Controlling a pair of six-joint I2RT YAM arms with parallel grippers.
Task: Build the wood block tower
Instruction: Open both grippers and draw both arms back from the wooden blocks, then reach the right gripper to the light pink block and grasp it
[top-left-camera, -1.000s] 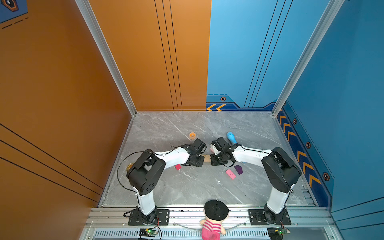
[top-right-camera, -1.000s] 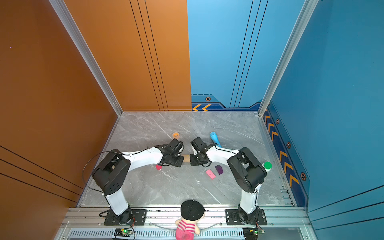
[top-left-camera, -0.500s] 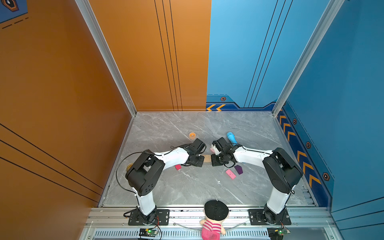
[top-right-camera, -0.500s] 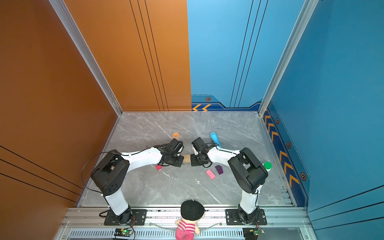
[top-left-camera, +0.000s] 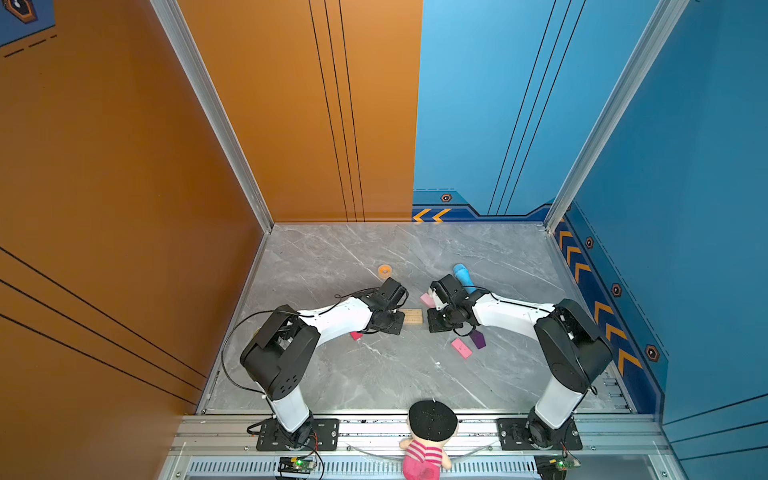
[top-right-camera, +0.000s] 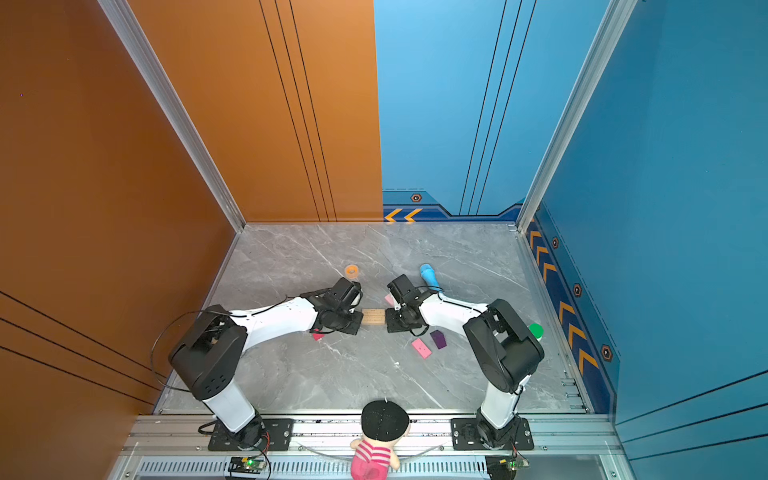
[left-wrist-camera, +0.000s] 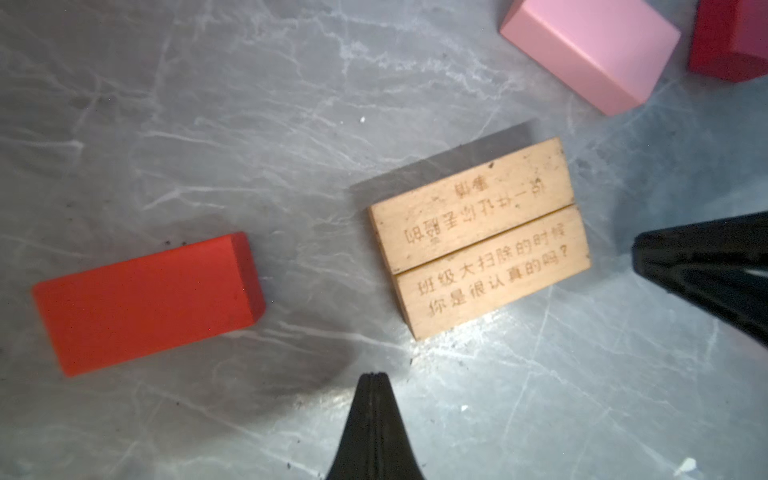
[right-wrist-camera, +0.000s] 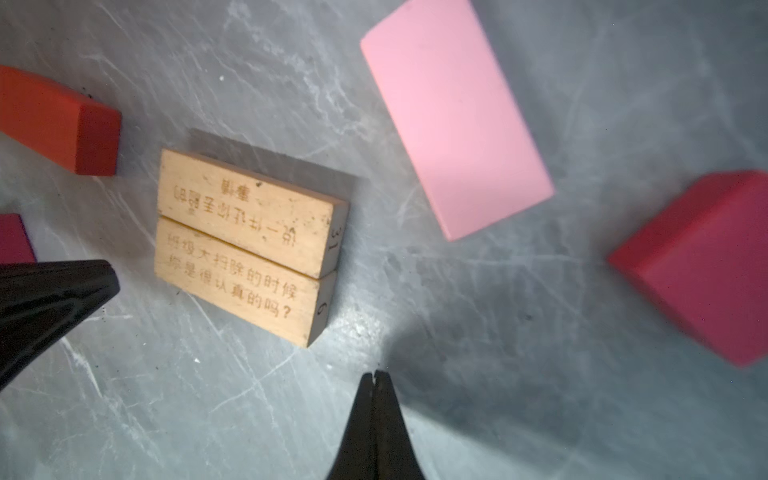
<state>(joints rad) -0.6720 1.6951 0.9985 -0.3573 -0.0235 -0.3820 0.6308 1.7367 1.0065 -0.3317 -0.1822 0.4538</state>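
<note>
**Top views.** In both top views, two tan slabs of bare wood are lying flat on the grey marbled tabletop. They are sitting between the two wrists, with their long axis running across from one arm toward the other. A pale pink brick and the purple house-shaped piece are resting just beside each other, nearer the right arm.

**Left wrist view.** The left fingers are pressing together on nothing, their tip near a slab corner but apart from it. The slabs are showing engraved faces upward, with their long edges touching. A matte red brick is lying flat, well apart and roughly parallel to them. A second pale pink brick and a magenta cube are sitting beyond the slabs.

**Right wrist view.** The right fingers are clenching empty, near the slabs' numbered end faces. The second pale pink brick is lying on its broad face, angled to the slabs.
</note>
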